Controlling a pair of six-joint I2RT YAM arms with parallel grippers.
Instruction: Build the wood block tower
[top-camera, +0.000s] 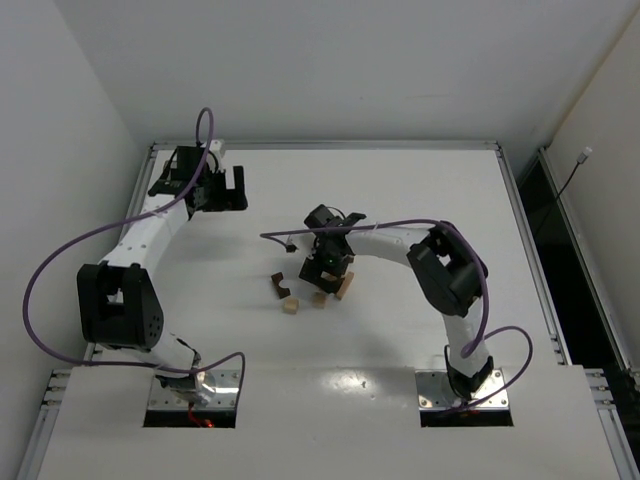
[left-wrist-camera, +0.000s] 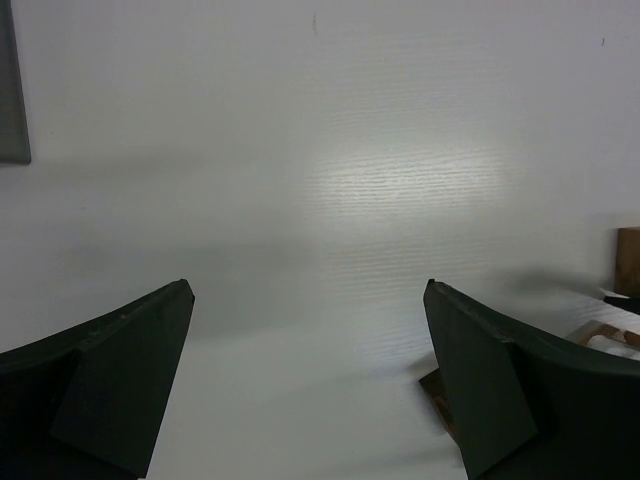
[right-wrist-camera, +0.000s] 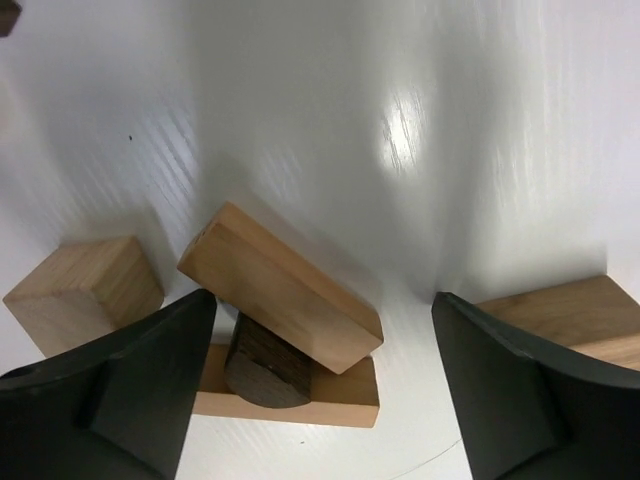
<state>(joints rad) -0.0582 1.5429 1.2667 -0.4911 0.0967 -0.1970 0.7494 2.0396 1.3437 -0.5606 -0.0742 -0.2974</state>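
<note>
The wood block tower is a small stack in the right wrist view. A flat tan plank lies on the table, a dark brown half-round block rests on it, and a tan cuboid leans tilted across that. My right gripper is open above the stack, one finger on each side, gripping nothing. From above, the right gripper covers most of the stack. My left gripper is open and empty over bare table at the far left, its jaws wide apart.
Loose blocks lie around the stack: a tan cube to its left, a tan block to its right, and a dark brown block, a tan cube and a tan block seen from above. A raised metal frame edges the table.
</note>
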